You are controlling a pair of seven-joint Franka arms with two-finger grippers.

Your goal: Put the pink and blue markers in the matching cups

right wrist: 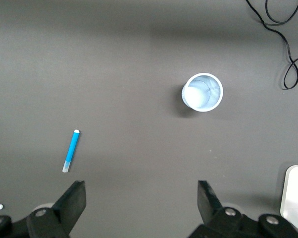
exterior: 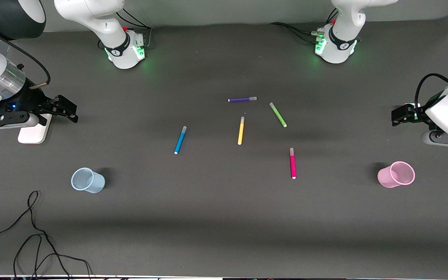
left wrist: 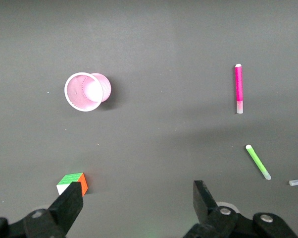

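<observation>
Dark grey worktop (exterior: 216, 217) stretched below me in the front view. My right gripper (exterior: 62, 109) waited over the right arm's end, my left gripper (exterior: 399, 115) over the left arm's end. The blue marker (exterior: 180, 139) lay well apart from the blue cup (exterior: 88, 180), which stood upright nearer the camera. The pink marker (exterior: 293, 163) lay toward the pink cup (exterior: 396, 175), also upright. A purple pen (exterior: 242, 99), yellow pen (exterior: 241, 130) and green pen (exterior: 278, 114) lay between the markers, farther from the camera.

Through my left wrist view, the gripper's fingers (left wrist: 70, 202) stood apart, holding nothing, with a small coloured cube (left wrist: 72, 183) just beside one.

Through my right wrist view, those fingers (right wrist: 74, 198) were likewise spread and empty.
</observation>
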